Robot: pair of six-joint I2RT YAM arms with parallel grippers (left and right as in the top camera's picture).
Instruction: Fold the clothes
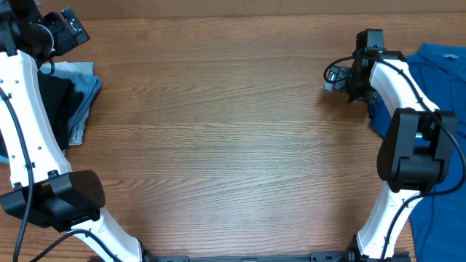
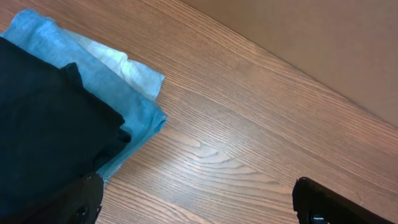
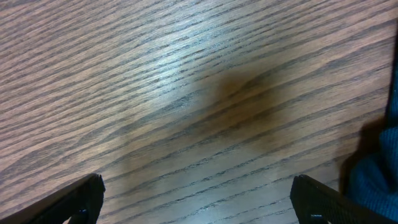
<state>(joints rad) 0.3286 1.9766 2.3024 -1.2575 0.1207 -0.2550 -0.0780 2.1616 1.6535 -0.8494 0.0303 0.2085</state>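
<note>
A stack of folded clothes [image 1: 62, 102] lies at the table's far left: a black garment [image 2: 43, 124] on top of a light blue one [image 2: 134, 106], with a pale whitish one [image 2: 127, 70] under that. An unfolded blue garment [image 1: 444, 80] lies at the right edge and runs down toward the front; its edge shows in the right wrist view [image 3: 379, 177]. My left gripper [image 2: 199, 202] is open and empty above the stack's far corner. My right gripper [image 3: 196, 199] is open and empty over bare wood just left of the blue garment.
The wooden table [image 1: 233, 145] spans the whole view. Its far edge meets a tan wall [image 2: 323, 43] behind the left gripper. Both arm bases stand at the front edge.
</note>
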